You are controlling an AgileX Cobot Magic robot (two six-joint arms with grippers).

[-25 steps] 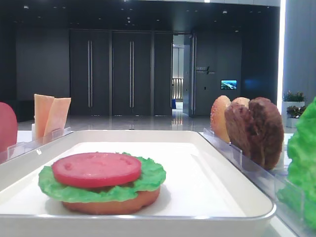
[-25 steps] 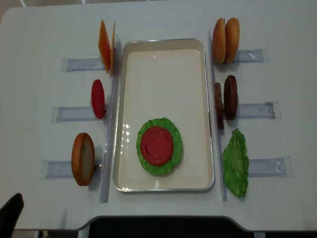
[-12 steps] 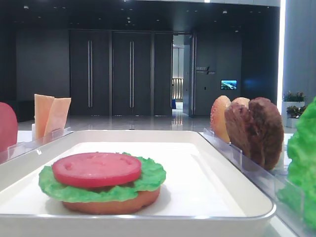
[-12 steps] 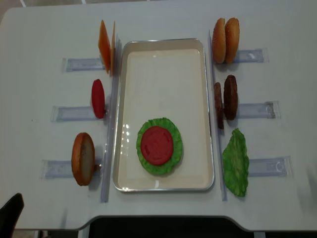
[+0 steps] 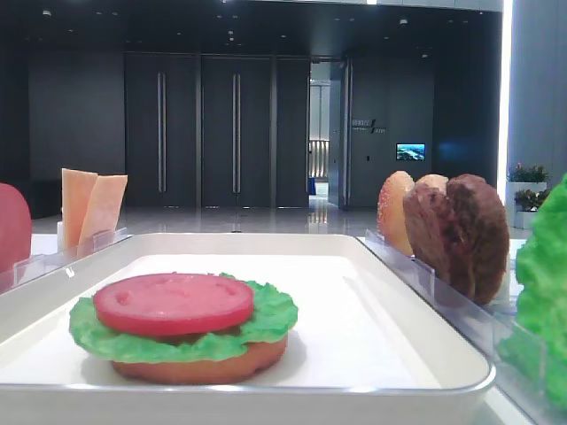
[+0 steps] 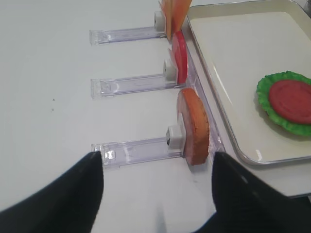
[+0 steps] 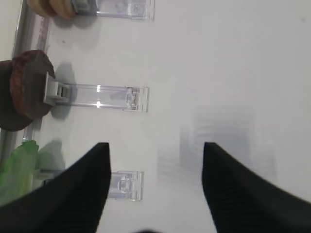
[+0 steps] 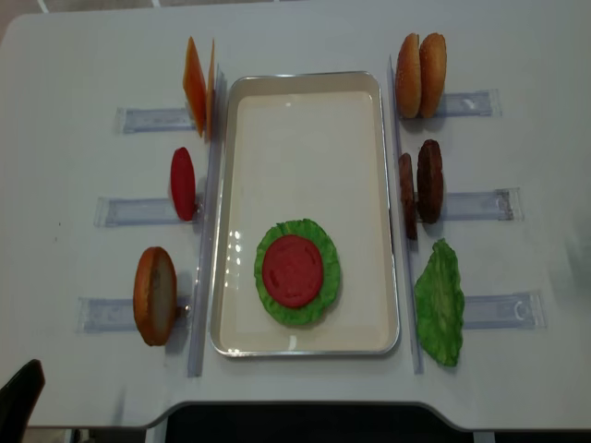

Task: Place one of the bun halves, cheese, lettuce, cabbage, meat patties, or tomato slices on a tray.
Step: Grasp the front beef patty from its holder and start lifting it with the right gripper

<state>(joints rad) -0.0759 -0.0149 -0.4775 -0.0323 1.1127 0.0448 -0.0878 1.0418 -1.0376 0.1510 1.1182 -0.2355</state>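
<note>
Table (image 8: pixel 83 65): a white surface on which everything is laid out.
Tray (image 8: pixel 305 83): a white rimmed rectangle set at the middle of the table, long side running near to far.
Stack on tray: a bun half (image 5: pixel 213 367) is seen lowest, a lettuce leaf (image 8: pixel 319 300) on it, a tomato slice (image 8: pixel 292 269) on top; the stack lies in the near half of the tray.
Racks (image 8: pixel 476 205): clear plastic holders are lined along both long sides of the tray, three on each side.
Right side, far to near: two bun halves (image 8: pixel 420 74) stood on edge; two meat patties (image 8: pixel 428 180) stood on edge, just beside the tray rim; a second lettuce leaf (image 8: pixel 439 305).
Left side, far to near: cheese slices (image 8: pixel 196 85) upright; a tomato slice on edge (image 8: pixel 183 183); a bun half on edge (image 8: pixel 154 293).
Right gripper (image 7: pixel 155 194): jaws are held apart, nothing is seen between them; it is hung over bare table to the right of the patties and lettuce, well apart from them.
Left gripper (image 6: pixel 158 194): jaws are spread, nothing is grasped; it is held near the left near rack, short of the bun half on edge.
</note>
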